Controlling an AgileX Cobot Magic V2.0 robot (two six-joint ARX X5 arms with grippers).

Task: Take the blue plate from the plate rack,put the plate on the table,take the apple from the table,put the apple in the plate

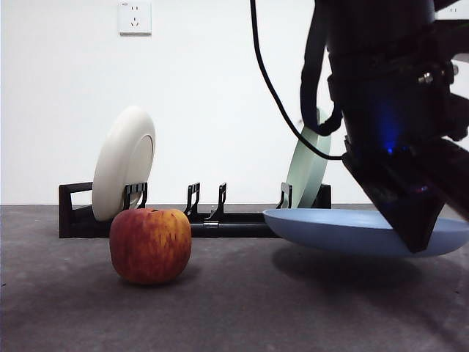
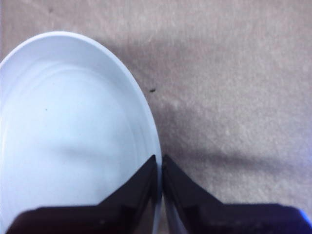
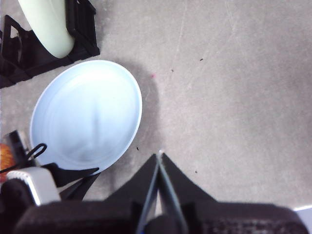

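The blue plate [image 1: 330, 227] hangs level, just above the table [image 1: 256, 308], in front of the right end of the plate rack [image 1: 220, 220]. My left gripper [image 1: 414, 238] is shut on its rim; the left wrist view shows the jaws [image 2: 161, 163] pinching the edge of the plate [image 2: 73, 136]. The apple [image 1: 150, 246] stands on the table at the left, in front of the rack, apart from the plate. My right gripper [image 3: 160, 158] is shut and empty, high above bare table beside the plate [image 3: 87, 117].
A cream-white plate [image 1: 123, 161] stands in the rack's left end and a pale green plate [image 1: 306, 169] at its right end, just behind the blue plate. The rack also shows in the right wrist view [image 3: 19, 63]. A black cable [image 1: 275, 88] hangs from the arm.
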